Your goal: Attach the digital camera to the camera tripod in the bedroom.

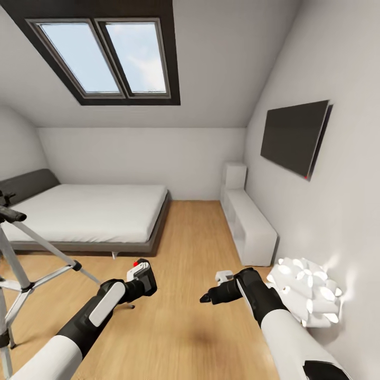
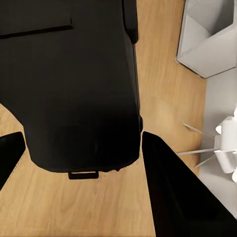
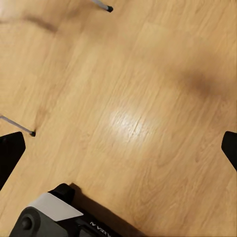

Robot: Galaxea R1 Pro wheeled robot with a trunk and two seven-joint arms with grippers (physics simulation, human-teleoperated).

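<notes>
In the head view my left gripper (image 1: 135, 290) is shut on the digital camera (image 1: 145, 278), a small black body with a red button on top, held low over the wood floor. The left wrist view has the camera (image 2: 74, 84) as a large black block between the two dark fingers (image 2: 173, 192). The camera tripod (image 1: 20, 262) stands at the left edge, silver legs spread and black head with pan handle above and left of the camera. My right gripper (image 1: 208, 297) hovers to the camera's right, open and empty; in its wrist view (image 3: 118, 150) two tripod feet (image 3: 106, 7) rest on the floor.
The grey-framed white bed (image 1: 89, 212) lies ahead on the left. A white cube shelf (image 1: 248, 224) runs along the right wall under a black TV (image 1: 294, 137). A white petal lamp (image 1: 307, 290) glows by my right arm. Open wood floor (image 1: 184, 316) lies between.
</notes>
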